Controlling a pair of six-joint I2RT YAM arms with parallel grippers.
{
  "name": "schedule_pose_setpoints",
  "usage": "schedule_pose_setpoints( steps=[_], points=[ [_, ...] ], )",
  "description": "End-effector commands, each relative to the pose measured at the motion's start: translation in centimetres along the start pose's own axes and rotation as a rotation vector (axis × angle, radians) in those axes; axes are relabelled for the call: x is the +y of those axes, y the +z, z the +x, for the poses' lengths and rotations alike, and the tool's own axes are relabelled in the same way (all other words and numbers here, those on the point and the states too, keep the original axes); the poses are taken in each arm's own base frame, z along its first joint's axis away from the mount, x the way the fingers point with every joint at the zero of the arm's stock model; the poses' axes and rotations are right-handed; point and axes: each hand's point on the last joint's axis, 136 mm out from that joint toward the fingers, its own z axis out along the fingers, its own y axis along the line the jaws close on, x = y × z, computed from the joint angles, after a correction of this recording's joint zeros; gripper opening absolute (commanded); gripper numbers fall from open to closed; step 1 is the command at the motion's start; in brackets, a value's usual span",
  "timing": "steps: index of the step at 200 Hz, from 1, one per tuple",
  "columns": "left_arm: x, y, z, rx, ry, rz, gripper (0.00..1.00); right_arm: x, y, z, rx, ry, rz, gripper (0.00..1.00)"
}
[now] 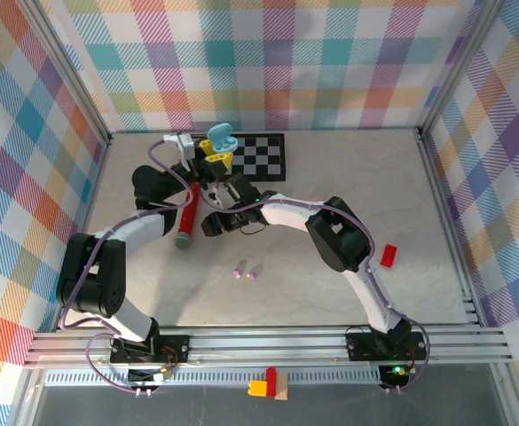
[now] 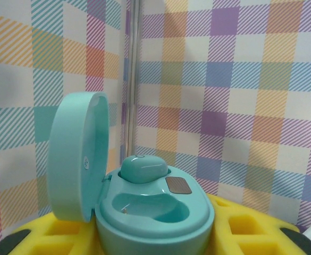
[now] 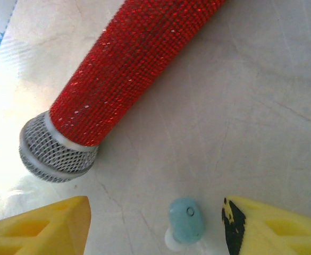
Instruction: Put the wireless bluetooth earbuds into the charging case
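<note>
L gripper (image 1: pixel 216 158) is clamped on the open teal charging case (image 2: pixel 160 218), keeping it upright w/ lid (image 2: pixel 73 154) stood open so the sockets face up. One teal earbud (image 2: pixel 143 169) sits in the rear socket; front socket (image 2: pixel 150 207) is empty. Red mic (image 3: pixel 128 69) lies on the table (image 1: pixel 374 195). R gripper (image 3: pixel 156 218) hangs low, jaws apart, straddling the second teal earbud (image 3: pixel 186 219) w/o touching it, prob. lined up to pinch it. Pink (image 1: pixel 237 273) + lilac (image 1: pixel 251 275) buds lie loose nearer the bases.

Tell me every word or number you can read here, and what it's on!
No words or numbers can be read anywhere.
charging case: a tiny mark on its open lid, too small to read.
blue earbud: a small ring, not a letter.
checkerboard: plain squares, no text.
</note>
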Motion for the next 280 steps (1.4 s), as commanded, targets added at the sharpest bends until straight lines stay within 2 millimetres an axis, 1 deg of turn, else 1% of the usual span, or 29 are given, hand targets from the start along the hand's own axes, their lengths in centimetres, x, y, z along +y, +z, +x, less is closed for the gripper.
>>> schedule_pose_setpoints(
  steps=[1, 15, 47, 68, 108, 146, 178, 231, 254, 280],
  points=[
    [-0.7, -0.6, -1.6, -0.030, 0.046, 0.013, 0.38, 0.2, 0.9, 1.5, 0.081, -0.023, -0.011, 0.63],
    [-0.6, -0.5, -1.6, -0.029, 0.045, 0.014, 0.38, 0.3, 1.2, 1.9, 0.097, -0.028, -0.011, 0.61],
    [-0.6, -0.5, -1.6, -0.028, 0.046, 0.016, 0.38, 0.6, 1.2, 2.4, 0.116, -0.030, -0.013, 0.56],
    [-0.6, -0.6, -1.5, -0.026, 0.045, 0.017, 0.38, 0.9, 0.9, 2.5, 0.117, -0.037, -0.012, 0.50],
    [-0.6, -0.6, -1.4, -0.024, 0.043, 0.018, 0.38, 1.3, 0.7, 2.4, 0.116, -0.044, -0.007, 0.44],
    [-0.6, -0.5, -1.3, -0.022, 0.042, 0.019, 0.38, 1.1, 0.9, 2.6, 0.121, -0.035, -0.003, 0.37],
    [-0.6, -0.5, -1.2, -0.021, 0.041, 0.019, 0.38, 0.5, 1.4, 3.0, 0.135, -0.028, 0.010, 0.33],
    [-0.6, -0.6, -1.3, -0.021, 0.043, 0.020, 0.38, -0.4, 2.1, 4.0, 0.178, -0.061, 0.090, 0.27],
    [-0.5, -0.7, -1.2, -0.021, 0.048, 0.012, 0.38, -0.5, 1.8, 3.9, 0.171, -0.067, 0.116, 0.25],
    [-0.3, -0.7, -1.2, -0.025, 0.052, 0.000, 0.38, -0.5, 0.5, 3.1, 0.135, -0.075, 0.158, 0.24]
  ],
)
